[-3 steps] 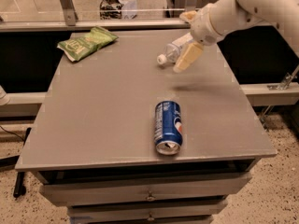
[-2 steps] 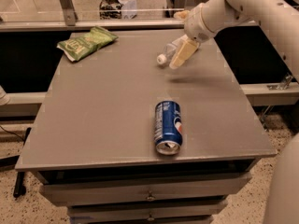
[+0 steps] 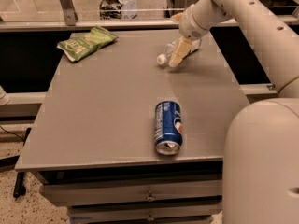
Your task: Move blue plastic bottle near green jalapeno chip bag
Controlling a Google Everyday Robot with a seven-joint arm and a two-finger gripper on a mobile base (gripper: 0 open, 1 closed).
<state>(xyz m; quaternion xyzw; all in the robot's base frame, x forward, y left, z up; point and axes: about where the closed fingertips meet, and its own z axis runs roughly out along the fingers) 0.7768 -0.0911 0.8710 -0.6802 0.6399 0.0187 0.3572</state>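
The blue plastic bottle (image 3: 166,55) lies on its side at the back right of the grey table (image 3: 103,106), its white cap pointing left. My gripper (image 3: 180,48) reaches down over the bottle's middle. It is open, with one cream finger (image 3: 179,53) in front of the bottle and the other behind it. The green jalapeno chip bag (image 3: 86,42) lies flat at the back left corner, well to the left of the bottle and the gripper.
A dark blue soda can (image 3: 167,126) lies on its side near the table's front edge, right of centre. My white arm and body (image 3: 261,162) fill the right side. Drawers (image 3: 149,197) sit under the table, and a rail with glass (image 3: 93,22) runs behind it.
My arm has swung left and lower, bringing the gripper over the bottle. The bottle, bag and can have hardly moved.
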